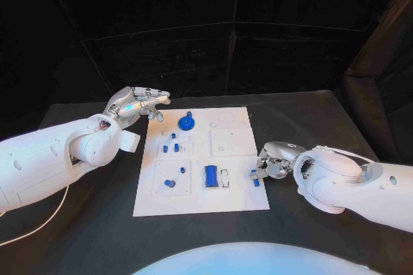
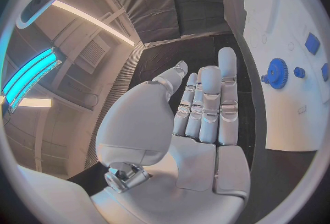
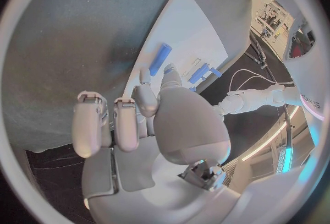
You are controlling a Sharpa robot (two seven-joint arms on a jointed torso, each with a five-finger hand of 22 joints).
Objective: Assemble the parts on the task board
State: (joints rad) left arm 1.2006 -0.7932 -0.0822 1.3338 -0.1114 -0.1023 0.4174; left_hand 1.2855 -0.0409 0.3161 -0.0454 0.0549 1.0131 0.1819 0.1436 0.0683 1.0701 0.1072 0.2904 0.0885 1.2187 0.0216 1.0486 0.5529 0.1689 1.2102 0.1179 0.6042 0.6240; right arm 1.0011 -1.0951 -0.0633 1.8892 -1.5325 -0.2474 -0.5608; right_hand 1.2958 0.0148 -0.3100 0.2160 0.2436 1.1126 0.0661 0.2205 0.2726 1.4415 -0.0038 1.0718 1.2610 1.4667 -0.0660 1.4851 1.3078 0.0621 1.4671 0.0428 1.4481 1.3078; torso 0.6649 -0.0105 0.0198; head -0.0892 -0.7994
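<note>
While hovering spread at the task board [image 1: 200, 167] far corner, left hand [image 1: 138, 103] idles; right hand [image 1: 268, 166] pinches small blue part [image 1: 255, 178] at near-right edge.

Head camera looks down; wrist cameras share the task board [image 1: 200, 167].

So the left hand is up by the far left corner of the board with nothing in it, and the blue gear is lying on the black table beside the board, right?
Not quite. The left hand is open there, but the blue gear sits on the task board, not on the table; the head view shows it.
</note>
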